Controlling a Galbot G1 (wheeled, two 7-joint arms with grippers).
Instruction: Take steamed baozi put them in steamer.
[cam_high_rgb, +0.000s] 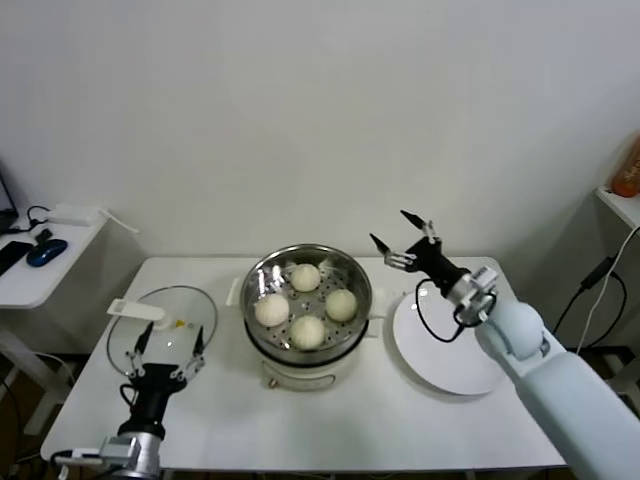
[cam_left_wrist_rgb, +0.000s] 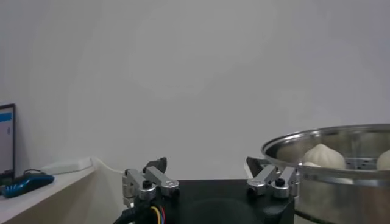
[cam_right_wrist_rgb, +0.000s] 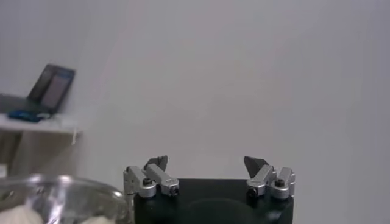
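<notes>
Item 1: round shiny steel steamer (cam_high_rgb: 307, 262) on a white electric base, standing at the middle of the white desk (cam_high_rgb: 400, 420). Landmark for all entries below. Its rim also shows in the left wrist view (cam_left_wrist_rgb: 323, 141) and, partly, in the right wrist view (cam_right_wrist_rgb: 67, 185).

Item 2: four small, smooth, domed white steamed baozi, all lying inside the steamer on its perforated tray. One at the far side (cam_high_rgb: 305, 277), one toward the robot's left (cam_high_rgb: 271, 310), one toward the robot's right (cam_high_rgb: 341, 305), one at the near side (cam_high_rgb: 307, 331). They sit close together around the tray's centre.

Item 3: round glass lid (cam_high_rgb: 165, 330) with a white handle, flat on the desk on the steamer's left side, just beside it.

Item 4: flat white round plate (cam_high_rgb: 440, 360), on the desk on the steamer's right side, near the base. Nothing lies on it.

Item 5: right hand (cam_high_rgb: 404, 237), raised in the air beyond the plate, just right of the steamer's far rim. Fingers spread, released, grasping nothing.

Item 6: left hand (cam_high_rgb: 170, 343), raised in the air, over the glass lid, well left of the steamer. Fingers spread, released, grasping nothing.
</notes>
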